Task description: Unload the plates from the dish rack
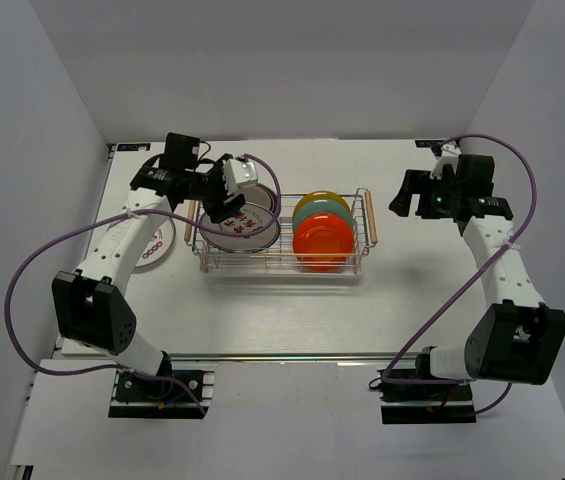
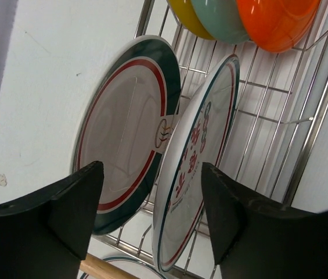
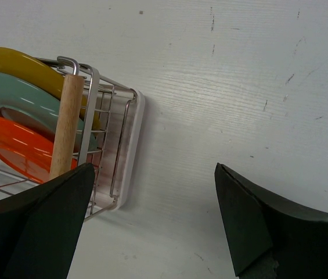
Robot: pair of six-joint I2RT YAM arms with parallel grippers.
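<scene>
Left gripper (image 2: 152, 168): jaws wide apart, nothing held. It hangs above the left end of the dish rack (image 1: 272, 271).

The left wrist view shows two large plates standing tilted in the wires. The green-banded plate (image 2: 123, 133) is on the outer side. The red-lettered plate (image 2: 195, 157) leans beside it, toward the rack's middle. I cannot tell whether their rims touch.

At the right end the yellow plate (image 1: 314, 199), teal plate (image 1: 340, 210) and orange plate (image 1: 322, 240) stand on edge together. Another white plate (image 1: 154, 248) lies flat on the table (image 1: 412, 300), left of the rack.

Right gripper (image 3: 155, 168): fully open, empty, over the table just right of the rack.

Judgement: the step in hand is pinching the upper rim of one large plate. I would slide one finger into the gap between the two plates and keep the other outside, so the jaws close on a single rim. Then I would lift along the plate's own tilt, clear of the wooden handle (image 2: 103, 270). Main risk: catching both rims, or dragging the neighbouring plate over.
</scene>
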